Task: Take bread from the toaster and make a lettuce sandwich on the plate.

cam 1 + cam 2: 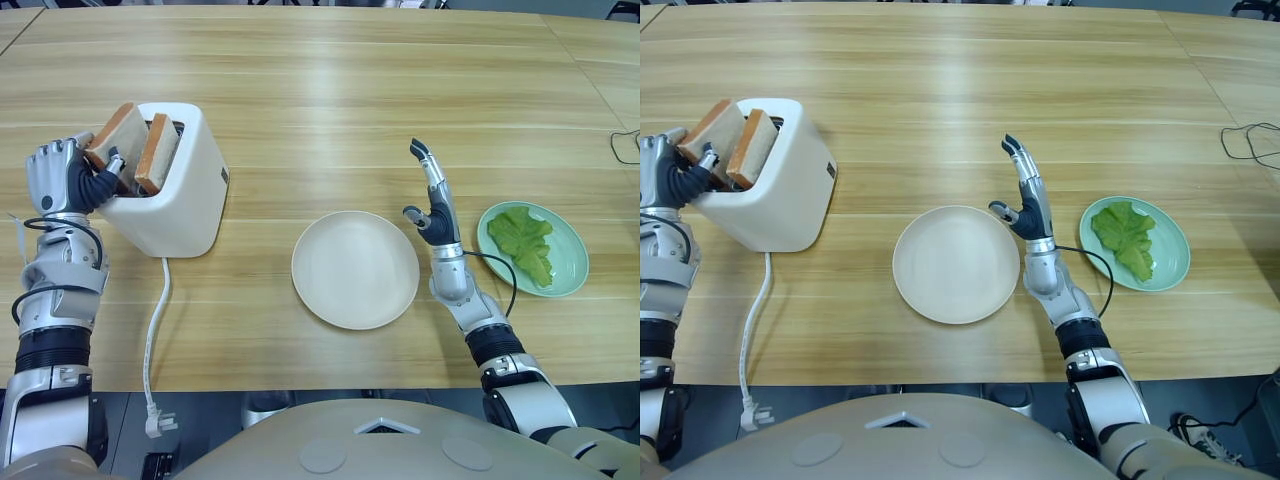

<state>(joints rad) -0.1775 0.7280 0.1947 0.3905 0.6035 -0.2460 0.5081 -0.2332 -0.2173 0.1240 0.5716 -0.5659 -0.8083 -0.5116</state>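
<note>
I start at the near table edge: the toaster's white power cord (157, 320) runs toward me below and to the right of my left hand (60, 176), ending in a loose plug (160, 424).

Next out, the plate (355, 270) lies flat, just to the left of my right hand (437, 216). Nothing sits on it.

The right hand stands upright over the table (350, 80) with fingers extended and released, holding nothing. To its right (about as near as the plate on the other side) a green dish (572, 268) carries the lettuce (525, 242). The hand touches neither dish nor plate.

Farther out, the left hand is clenched on the outer bread slice (112, 131), which leans left and sticks well up from its slot in the toaster (175, 205). The second bread slice (158, 152) stands in the slot just right of the hand's fingertips, also raised.

A black cable (627, 146) lies at the table's right edge, well beyond the right hand.
</note>
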